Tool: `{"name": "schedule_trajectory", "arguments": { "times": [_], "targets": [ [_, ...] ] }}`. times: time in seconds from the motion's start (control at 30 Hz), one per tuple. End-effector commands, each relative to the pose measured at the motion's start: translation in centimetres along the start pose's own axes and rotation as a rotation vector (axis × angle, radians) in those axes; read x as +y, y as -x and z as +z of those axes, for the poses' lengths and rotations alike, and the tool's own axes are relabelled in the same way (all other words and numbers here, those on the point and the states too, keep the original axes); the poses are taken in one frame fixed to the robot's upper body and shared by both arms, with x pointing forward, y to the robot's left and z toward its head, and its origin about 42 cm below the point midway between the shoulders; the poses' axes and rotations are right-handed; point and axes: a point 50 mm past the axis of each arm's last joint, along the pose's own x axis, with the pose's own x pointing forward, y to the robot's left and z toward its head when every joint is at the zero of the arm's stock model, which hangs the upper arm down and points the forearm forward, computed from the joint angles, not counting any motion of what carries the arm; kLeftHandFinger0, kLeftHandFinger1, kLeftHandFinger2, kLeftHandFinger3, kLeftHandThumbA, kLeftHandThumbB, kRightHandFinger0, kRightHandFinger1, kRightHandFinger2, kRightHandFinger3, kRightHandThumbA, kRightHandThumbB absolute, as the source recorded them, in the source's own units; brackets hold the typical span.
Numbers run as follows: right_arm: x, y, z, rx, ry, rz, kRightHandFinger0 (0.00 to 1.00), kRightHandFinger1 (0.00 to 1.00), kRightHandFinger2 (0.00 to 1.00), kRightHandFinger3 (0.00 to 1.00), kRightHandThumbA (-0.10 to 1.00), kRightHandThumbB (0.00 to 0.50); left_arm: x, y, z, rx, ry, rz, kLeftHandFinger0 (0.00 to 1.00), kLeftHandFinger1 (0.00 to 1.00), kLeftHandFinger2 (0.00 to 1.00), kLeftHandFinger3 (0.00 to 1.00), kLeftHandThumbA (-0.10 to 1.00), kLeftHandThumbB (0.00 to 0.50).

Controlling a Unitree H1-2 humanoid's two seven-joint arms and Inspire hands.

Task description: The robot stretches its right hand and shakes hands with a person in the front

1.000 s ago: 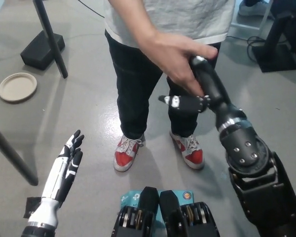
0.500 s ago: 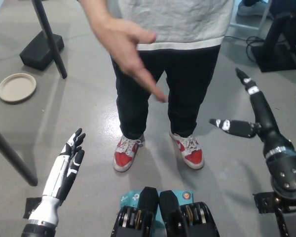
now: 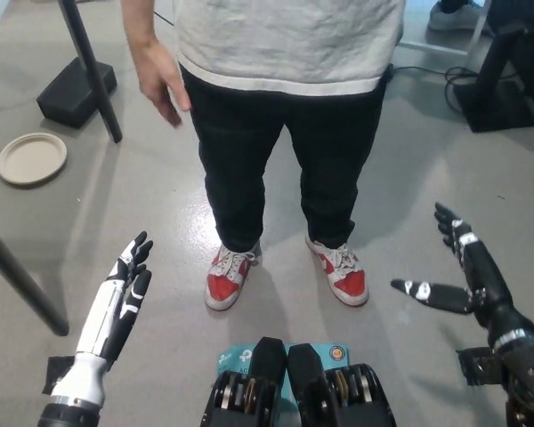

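A person point(image 3: 285, 107) in a grey shirt, black trousers and red-and-white shoes stands in front of me. The person's hand point(image 3: 163, 82) hangs by their side at the upper left, apart from both my hands. My black right hand point(image 3: 463, 267) is low at the right, open, fingers spread, holding nothing. My white left hand point(image 3: 120, 298) rests at the lower left, open with fingers straight.
A round beige plate point(image 3: 32, 157) lies on the grey floor at the left. A black stand leg with a black base block point(image 3: 76, 89) stands behind it. Dark equipment and cables point(image 3: 507, 71) sit at the upper right.
The person's hand let go of my right hand and swung back to their side. My right arm dropped down and to the right. The left hand stayed still.
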Motion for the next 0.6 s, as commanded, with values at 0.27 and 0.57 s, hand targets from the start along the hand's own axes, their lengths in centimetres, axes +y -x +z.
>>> {"name": "schedule_trajectory", "arguments": {
  "times": [0.27,0.57],
  "targets": [
    [1.0,0.6,0.6,-0.19,-0.106,0.0,1.0,1.0,1.0,1.0,1.0,0.319,0.3,0.7,0.2,-0.029,0.01,0.011,1.0,1.0,1.0,1.0,1.0,0.029],
    [1.2,0.8,0.7,-0.187,-0.103,0.008,1.0,1.0,1.0,1.0,1.0,0.302,0.3,1.0,0.2,-0.03,0.002,0.009,1.0,1.0,1.0,1.0,1.0,0.021]
  ]
}}
